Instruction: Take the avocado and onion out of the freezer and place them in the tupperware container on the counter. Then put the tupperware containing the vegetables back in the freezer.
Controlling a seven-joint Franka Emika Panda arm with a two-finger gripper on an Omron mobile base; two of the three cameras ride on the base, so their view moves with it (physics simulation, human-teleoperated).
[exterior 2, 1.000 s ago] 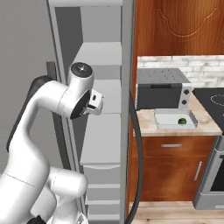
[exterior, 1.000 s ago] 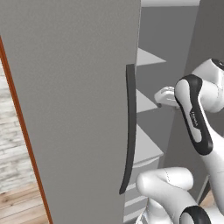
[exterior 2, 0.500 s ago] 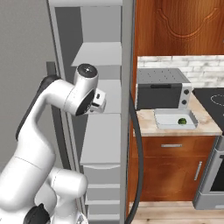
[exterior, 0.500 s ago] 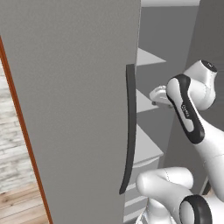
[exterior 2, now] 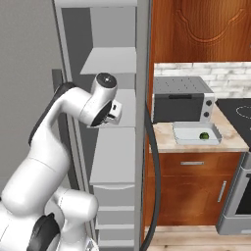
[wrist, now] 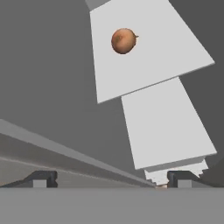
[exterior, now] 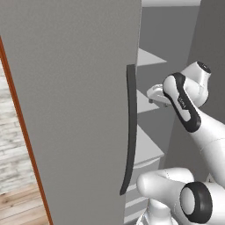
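Pincer agape; onion on freezer shelf.

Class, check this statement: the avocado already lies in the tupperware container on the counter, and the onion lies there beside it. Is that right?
Not quite. The avocado does lie in the tupperware container on the counter, as the right base view shows, but the onion sits alone on a pale freezer shelf, seen in the hand view.
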